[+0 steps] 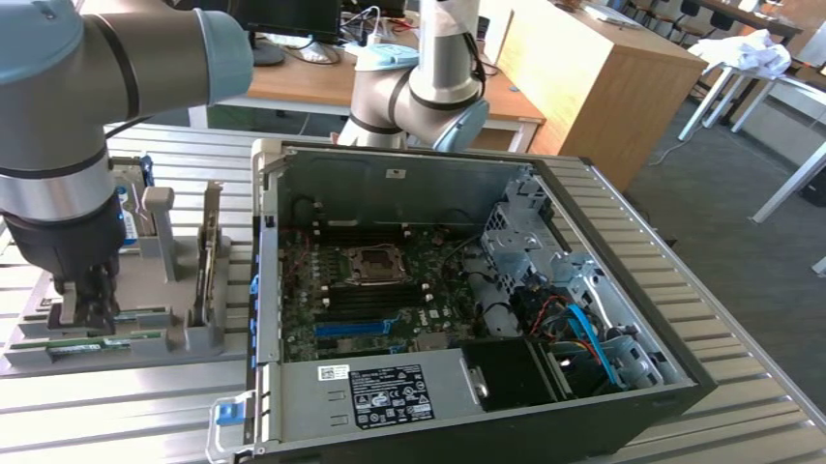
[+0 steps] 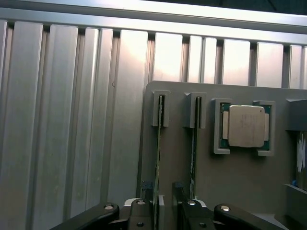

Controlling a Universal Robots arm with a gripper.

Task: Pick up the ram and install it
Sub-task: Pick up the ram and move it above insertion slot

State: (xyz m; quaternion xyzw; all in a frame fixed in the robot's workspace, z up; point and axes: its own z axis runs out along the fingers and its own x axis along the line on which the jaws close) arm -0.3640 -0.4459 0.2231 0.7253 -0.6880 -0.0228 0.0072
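Grey fixture [image 2: 240,187] on the ribbed metal table [image 2: 72,120] keeps the ram [image 2: 158,153] standing on edge between end slots, leaving both faces free. We see the hand [image 2: 162,194] spread astride it, apparently not pinching. The open computer case [image 1: 374,188] stands just beside the fixture.

Silver metal tube arm [image 1: 439,48], glossy, with bulky rounded elbow joints. Pale blue-grey plastic joint caps [image 1: 220,48] closed the joint ends. Black ring seams [image 1: 110,58] ran round the big near segment where sections met. Lowest wrist section was dark, near black, and carried a black metal tool [image 1: 83,317]. In the wrist view its black fingers [image 2: 144,214] looked blocky, with linkage bars studded by round silver screw heads [image 2: 109,207].
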